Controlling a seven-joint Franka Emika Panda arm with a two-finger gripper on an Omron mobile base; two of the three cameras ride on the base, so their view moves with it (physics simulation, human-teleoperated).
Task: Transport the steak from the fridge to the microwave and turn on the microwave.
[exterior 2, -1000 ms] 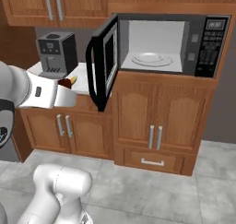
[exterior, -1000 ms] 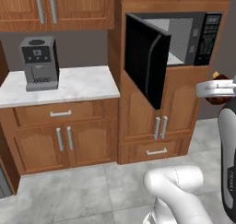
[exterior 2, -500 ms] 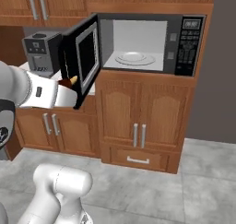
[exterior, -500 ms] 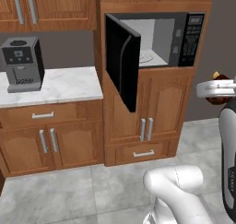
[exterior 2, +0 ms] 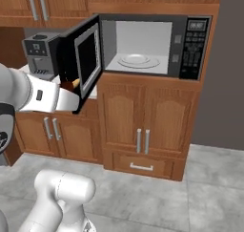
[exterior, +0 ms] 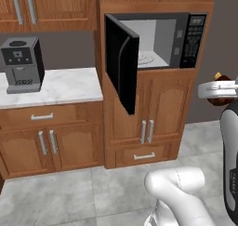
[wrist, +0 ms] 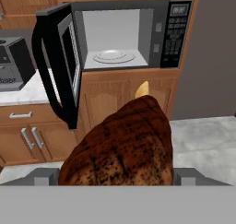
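Mid-task, carry leg mostly done by the look of it; steak [wrist: 122, 147] is out of the fridge and in the gripper [wrist: 115, 179], robot facing the microwave [exterior 2: 152, 42] but well apart from it (a judgement: the base or arm must close the gap before anything goes in).

Largest first: wooden cabinet wall [exterior 2: 143, 126] with the black built-in microwave set into it above two lower doors and a drawer; microwave door [exterior: 122, 62] swung wide open toward the left, light grey cavity exposed, glass turntable lying on the cavity floor with a smaller plate on it; keypad [exterior 2: 195, 45] on the microwave's right side, untouched as far as I can tell.

White marble counter [exterior: 60, 85] to the left of the microwave column; black coffee machine [exterior: 21, 64] standing near the counter's back left part, well apart from the open door.

Steak: brown, charred, bulking up between the finger tips in the hand view, a pale tip at its far end; also a dark lump at the arm's end at the right edge of the left base view. Jaws stand wide, spread around the steak and clamped on it, not empty.

Done: steak fetched, microwave door open. Left: bring steak into the cavity and set it on the plate; release; back the hand out; shut the door; press start on the keypad. Risk guess: open door juts out on the left, arm must go round its edge.
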